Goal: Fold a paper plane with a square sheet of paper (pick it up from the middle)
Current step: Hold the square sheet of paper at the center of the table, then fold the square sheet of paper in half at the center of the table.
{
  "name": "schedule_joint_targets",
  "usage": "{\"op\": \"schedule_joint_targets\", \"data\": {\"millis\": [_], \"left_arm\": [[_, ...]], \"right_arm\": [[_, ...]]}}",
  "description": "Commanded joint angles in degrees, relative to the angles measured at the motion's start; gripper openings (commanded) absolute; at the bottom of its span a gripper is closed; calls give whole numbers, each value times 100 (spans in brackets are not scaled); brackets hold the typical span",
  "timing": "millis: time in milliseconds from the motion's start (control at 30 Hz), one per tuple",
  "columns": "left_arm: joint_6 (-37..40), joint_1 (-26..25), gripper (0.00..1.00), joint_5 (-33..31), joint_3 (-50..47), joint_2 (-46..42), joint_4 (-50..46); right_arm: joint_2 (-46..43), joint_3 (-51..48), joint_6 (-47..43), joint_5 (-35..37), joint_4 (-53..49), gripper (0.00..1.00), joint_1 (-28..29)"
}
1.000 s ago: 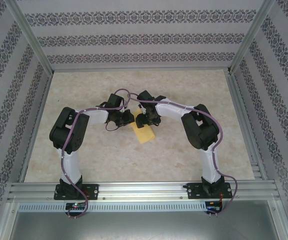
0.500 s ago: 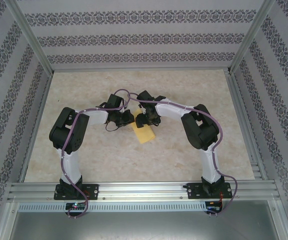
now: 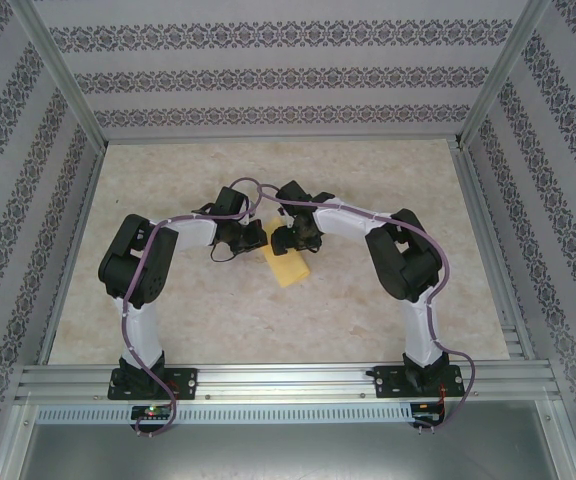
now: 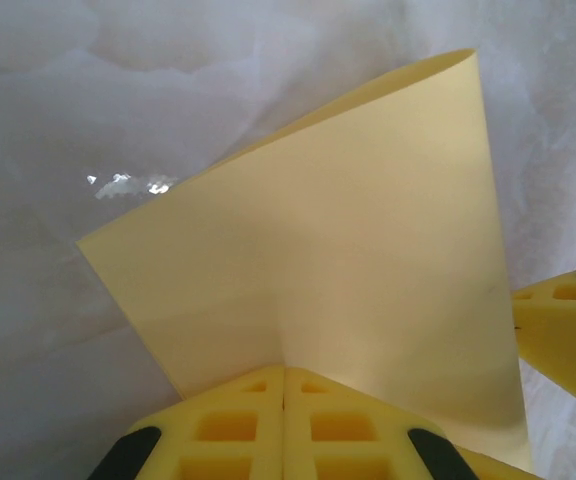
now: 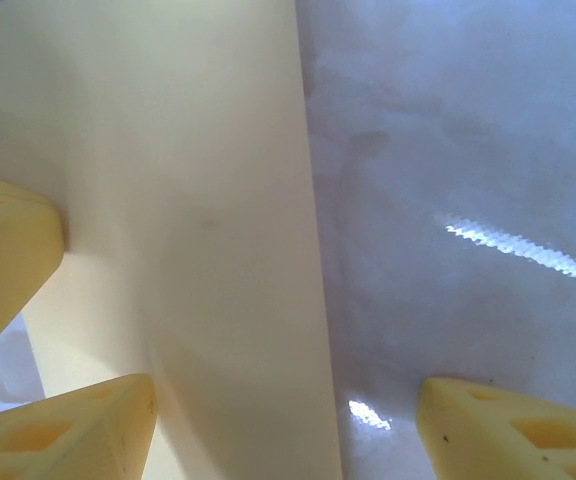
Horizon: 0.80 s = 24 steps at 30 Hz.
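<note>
The square sheet of paper (image 3: 290, 267) lies yellow near the table's middle, bent up along a crease. In the left wrist view the sheet (image 4: 348, 250) rises in two flaps from the tips of my left gripper (image 4: 286, 372), which is shut on it at the crease. My left gripper (image 3: 256, 238) and right gripper (image 3: 284, 240) meet over the sheet's far end. In the right wrist view my right gripper (image 5: 288, 425) stands open astride the sheet's (image 5: 188, 200) right edge. One of its fingers (image 5: 78, 430) rests over the paper, the other over bare table.
The marbled beige table (image 3: 168, 320) is fenced by patterned walls and aluminium posts. A metal rail (image 3: 288, 380) carrying both arm bases runs along the near edge. A left-gripper finger (image 5: 8, 260) shows at the left of the right wrist view.
The right arm's elbow has shifted slightly right. The paper and both grippers stay where they were.
</note>
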Motion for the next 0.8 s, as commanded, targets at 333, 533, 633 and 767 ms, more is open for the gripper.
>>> {"op": "schedule_joint_targets", "data": {"millis": [333,533,633,767], "left_arm": [[520,-53,6,-290,105,445,-869],[497,-49,6,-325,131,471,-897],[478,-56,5,-354,130,488,-906],[443,-54,5,-330,114,524,-884]], "right_arm": [[-1220,-555,348,-977,743,67,-325],[-997,-454,390,-1674,1125,40,-315],[-695,-277,441,-1882,1139,23,-310],[-315,-16,442,-2016,1019,12,-321]]}}
